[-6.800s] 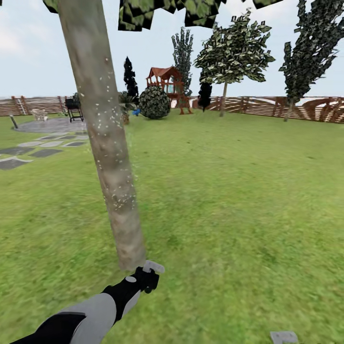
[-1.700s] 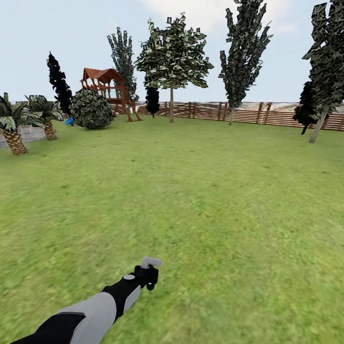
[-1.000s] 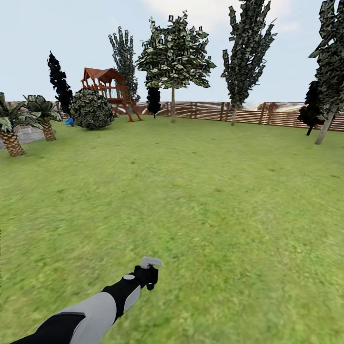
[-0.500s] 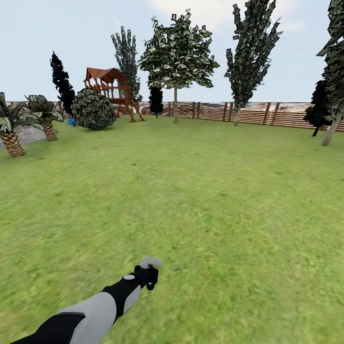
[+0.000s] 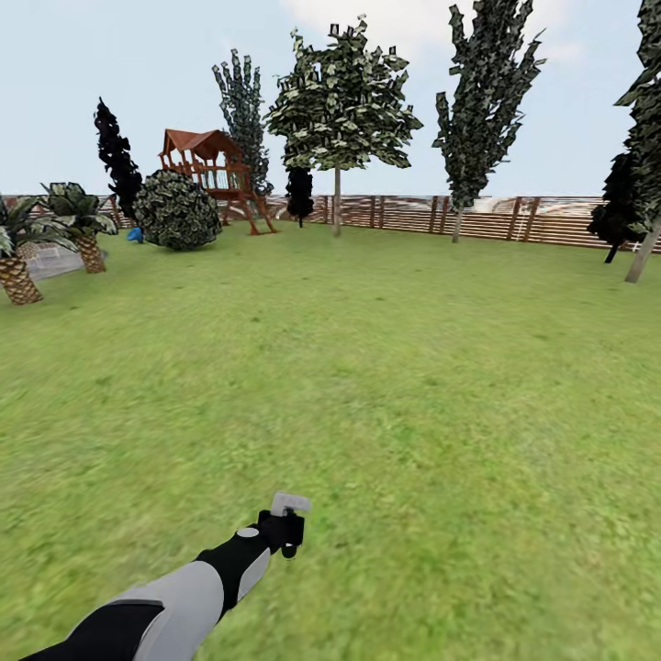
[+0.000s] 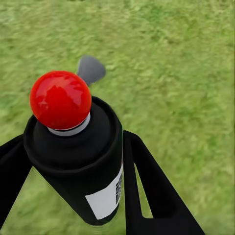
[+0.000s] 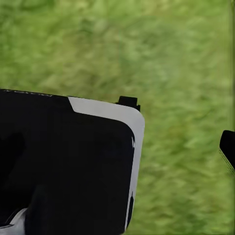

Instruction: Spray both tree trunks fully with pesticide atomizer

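- We look out over a wide green lawn point(image 5: 395, 367) that runs back to a brown slatted fence point(image 5: 514, 218) under a pale sky
- Far across the grass, near the fence, stands a tree point(image 5: 341, 92) with a broad leafy crown on a thin bare trunk point(image 5: 337, 202); a taller, narrower tree point(image 5: 482, 87) rises to its right
- To its left we see a wooden playset point(image 5: 209, 165) with a round bush point(image 5: 176, 210) in front of it, and at the left edge two short palms point(image 5: 46, 234)
- Our left arm point(image 5: 174, 592) reaches forward low over the grass
- Our left claw point(image 5: 283, 534) is closed around the spray bottle point(image 6: 81, 166): in the left wrist view its black fingers point(image 6: 154, 191) press against both sides of the black body, below the red tip point(image 6: 60, 99)
- In the head view a pale part of our own wrist shows just above the claw
- In the right wrist view a dark body panel point(image 7: 66, 166) sits over blurred grass, and we cannot tell whether the right claw is open or closed
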